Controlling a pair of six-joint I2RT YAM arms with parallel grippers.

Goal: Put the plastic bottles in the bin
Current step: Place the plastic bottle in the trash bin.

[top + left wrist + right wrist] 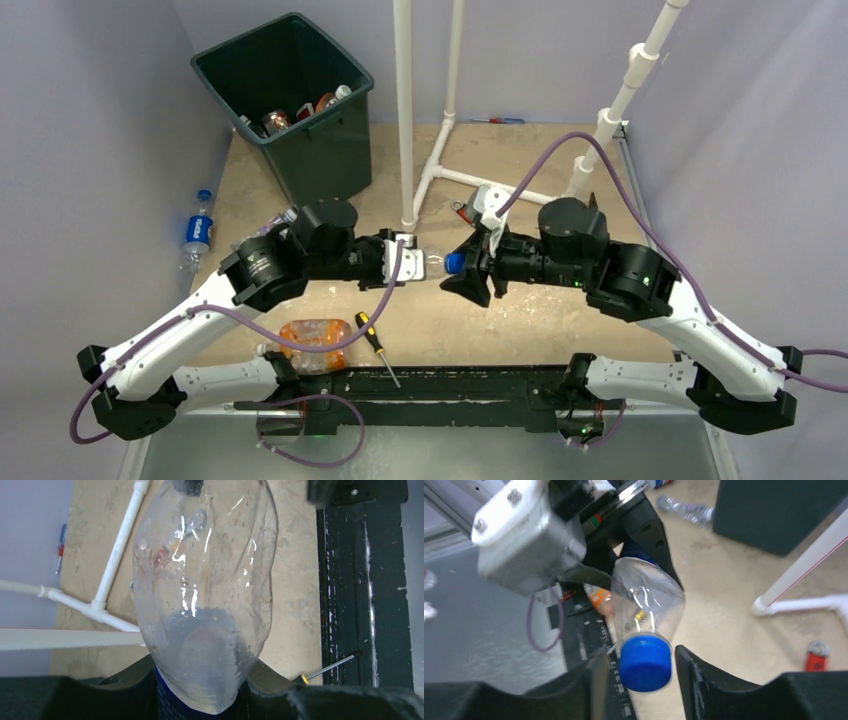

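I am holding a clear bottle [205, 580] in mid-air between my two arms, above the middle of the bench [520, 320] and well apart from the bin [320, 155] at the far left corner. My left hand [418, 262] is clamping the bottle's base end, where a strip of blue label [167, 702] is showing, too hidden to read. My right hand [640, 675] is sitting astride the blue cap [645, 662], fingers narrow but seemingly not pinching, since a slit of gap is showing on each side. I am judging this bottle to be empty, light, thin-walled and slick, likely to buckle and slip under a hard squeeze. The cap and neck are the stiff part, but my right hand is letting go of the cap. An orange-labelled bottle [315, 335] is lying near the front edge. A blue-labelled bottle [198, 232] is lying beyond the bench's left edge, its writing too small to read.
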